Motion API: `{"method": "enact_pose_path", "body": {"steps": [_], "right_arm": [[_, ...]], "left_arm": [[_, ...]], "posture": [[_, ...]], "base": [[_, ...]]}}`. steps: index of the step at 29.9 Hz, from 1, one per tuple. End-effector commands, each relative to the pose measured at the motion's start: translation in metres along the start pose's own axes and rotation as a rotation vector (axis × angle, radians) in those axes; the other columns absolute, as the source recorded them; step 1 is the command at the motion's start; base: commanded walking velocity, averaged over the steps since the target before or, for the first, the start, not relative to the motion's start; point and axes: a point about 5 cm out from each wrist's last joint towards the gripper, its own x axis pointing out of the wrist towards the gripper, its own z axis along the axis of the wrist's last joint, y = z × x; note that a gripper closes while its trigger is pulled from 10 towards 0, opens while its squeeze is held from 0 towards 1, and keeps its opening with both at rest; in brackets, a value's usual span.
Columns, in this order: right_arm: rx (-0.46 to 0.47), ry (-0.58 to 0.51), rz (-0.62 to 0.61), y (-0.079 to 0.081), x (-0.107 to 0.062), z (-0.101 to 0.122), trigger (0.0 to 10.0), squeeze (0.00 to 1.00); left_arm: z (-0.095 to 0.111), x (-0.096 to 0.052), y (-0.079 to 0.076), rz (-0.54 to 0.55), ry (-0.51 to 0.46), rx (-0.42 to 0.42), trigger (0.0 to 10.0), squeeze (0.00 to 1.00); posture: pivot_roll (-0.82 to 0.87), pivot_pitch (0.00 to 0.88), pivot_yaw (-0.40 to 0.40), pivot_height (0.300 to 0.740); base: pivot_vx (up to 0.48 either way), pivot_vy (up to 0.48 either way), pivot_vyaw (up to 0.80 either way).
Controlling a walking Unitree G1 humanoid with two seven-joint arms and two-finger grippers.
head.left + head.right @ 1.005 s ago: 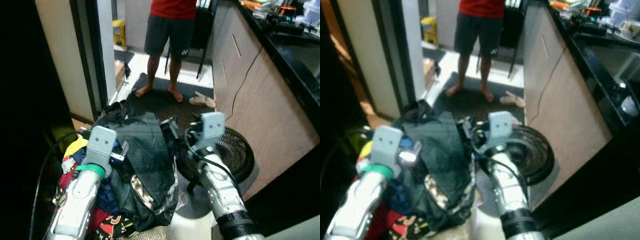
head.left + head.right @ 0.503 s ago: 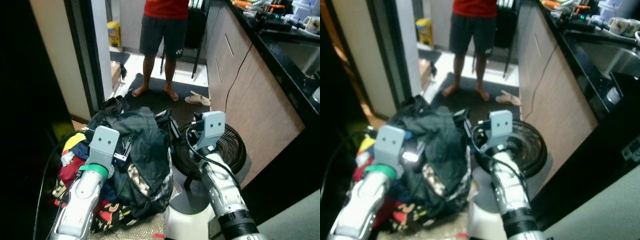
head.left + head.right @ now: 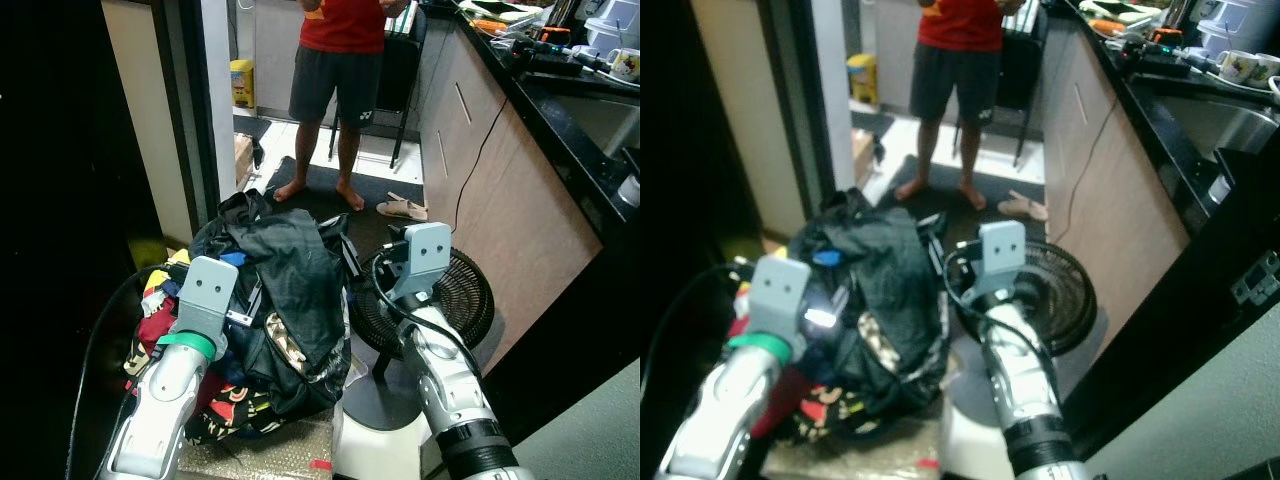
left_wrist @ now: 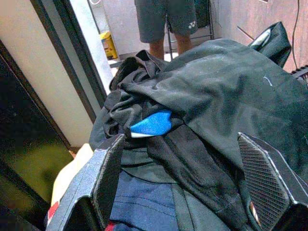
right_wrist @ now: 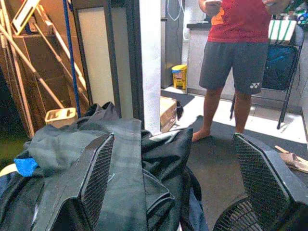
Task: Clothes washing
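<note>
Clothes (image 3: 270,300) lie heaped just ahead, beside a fan (image 3: 440,300); soft, limp, light, likely to snag, so bunch the top dark jacket (image 4: 226,96). Left gripper (image 4: 192,183) and right gripper (image 5: 178,183) hover spread wide, empty

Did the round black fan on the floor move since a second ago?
No. The fan sits in the same spot beside the cabinet, close in front of the sandals. The whole picture shifted, so the camera moved, not the fan.
</note>
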Motion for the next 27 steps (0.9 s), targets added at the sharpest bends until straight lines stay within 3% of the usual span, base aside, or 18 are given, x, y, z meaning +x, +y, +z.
{"method": "enact_pose_path", "body": {"steps": [1,10,13,16,18,27], "right_arm": [[-0.004,0.018,-0.006,-0.002,-0.003,-0.005,10.0,0.00],[-0.012,0.042,-0.011,-0.003,-0.005,-0.012,10.0,0.00],[-0.024,0.104,-0.022,-0.004,-0.009,-0.027,10.0,0.00],[-0.028,0.128,-0.025,-0.004,-0.011,-0.033,10.0,0.00],[-0.031,0.148,-0.028,-0.004,-0.013,-0.038,10.0,0.00],[-0.036,0.095,-0.056,-0.012,-0.010,-0.025,10.0,0.00]], "left_arm": [[-0.002,-0.002,-0.004,-0.012,0.008,0.000,10.0,0.00],[-0.007,0.000,-0.003,0.000,0.031,0.008,10.0,0.00],[-0.032,0.004,-0.002,0.049,0.135,-0.051,10.0,0.00],[-0.039,0.007,-0.001,0.068,0.173,-0.039,10.0,0.00],[-0.042,0.016,-0.002,0.077,0.203,0.000,10.0,0.00],[-0.017,0.054,0.000,0.074,0.182,0.101,10.0,0.00]], "posture": [[0.12,0.076,-0.039,0.740],[0.12,0.074,-0.039,0.740],[0.12,0.078,-0.048,0.740],[0.13,0.078,-0.047,0.740],[0.13,0.077,-0.042,0.740],[0.09,0.084,0.000,0.740]], "base": [[0.000,0.000,0.00],[0.000,0.000,0.00],[0.000,0.000,0.00],[0.000,0.000,0.00],[0.000,0.000,0.00],[0.000,0.000,0.00]]}}
